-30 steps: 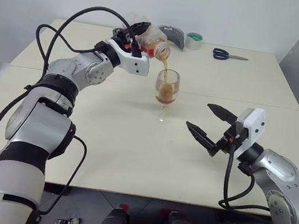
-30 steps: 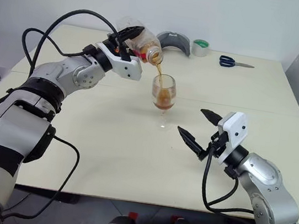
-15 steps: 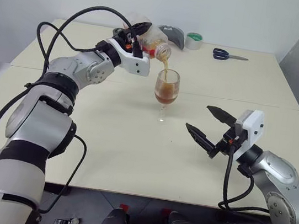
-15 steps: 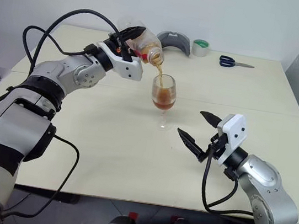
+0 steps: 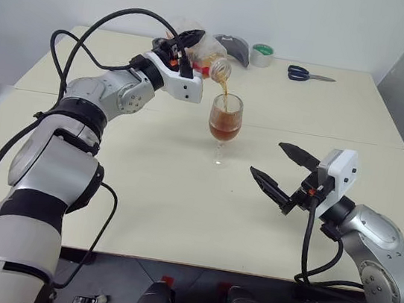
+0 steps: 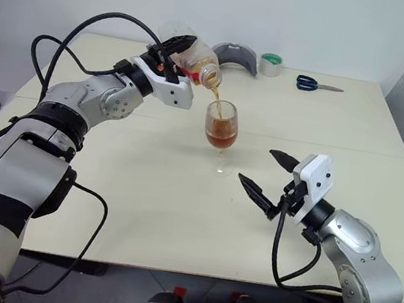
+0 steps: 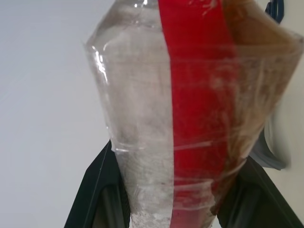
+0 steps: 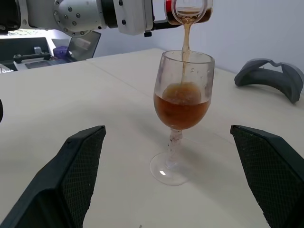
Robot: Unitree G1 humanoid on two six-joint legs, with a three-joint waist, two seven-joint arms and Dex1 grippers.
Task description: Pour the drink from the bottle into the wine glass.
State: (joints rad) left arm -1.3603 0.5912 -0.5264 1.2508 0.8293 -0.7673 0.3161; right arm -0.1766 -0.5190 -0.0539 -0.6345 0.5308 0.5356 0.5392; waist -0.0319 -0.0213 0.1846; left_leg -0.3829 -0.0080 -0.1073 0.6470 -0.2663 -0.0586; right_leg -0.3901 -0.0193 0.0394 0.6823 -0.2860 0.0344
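Mid-pour: the left gripper (image 5: 188, 50), clamped on the tilted bottle (image 5: 209, 58), streams drink (image 8: 182, 110) into the roughly half-full glass (image 5: 224, 124) mid-table; the right gripper (image 5: 283, 173) waits wide open, empty; next, tip the bottle upright.

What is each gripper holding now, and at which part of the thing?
The left gripper grips the bottle around its body, tilted over the wine glass. The right gripper holds nothing.
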